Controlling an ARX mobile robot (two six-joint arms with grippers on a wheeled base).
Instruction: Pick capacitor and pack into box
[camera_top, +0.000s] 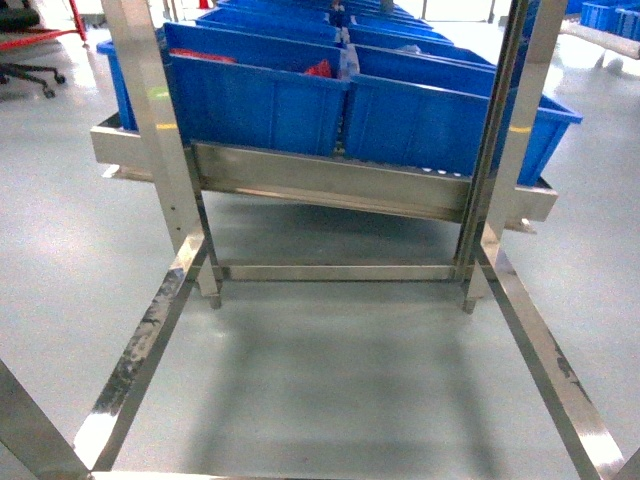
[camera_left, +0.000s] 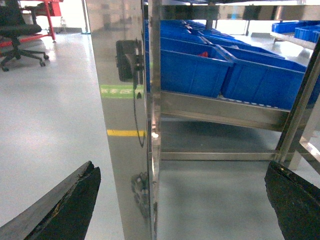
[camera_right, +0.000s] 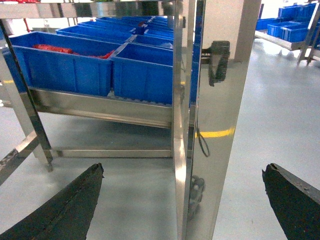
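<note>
Neither the box nor a capacitor shows in any view. My left gripper (camera_left: 182, 167) is open in the left wrist view, its dark fingers (camera_left: 60, 210) spread wide at the bottom corners with nothing held. My right gripper (camera_right: 183, 169) is also open and empty, its fingers (camera_right: 65, 210) low at both corners of the right wrist view. Each gripper faces an upright steel post (camera_left: 125, 125) (camera_right: 220, 125) of the rack, standing a little way ahead. No gripper shows in the head view.
A steel rack (camera_top: 330, 185) carries rows of big blue bins (camera_top: 260, 100) on a sloped shelf. Some bins hold red items (camera_top: 320, 68). Low steel rails (camera_top: 140, 350) run along the grey floor. An office chair (camera_left: 17, 37) stands far left.
</note>
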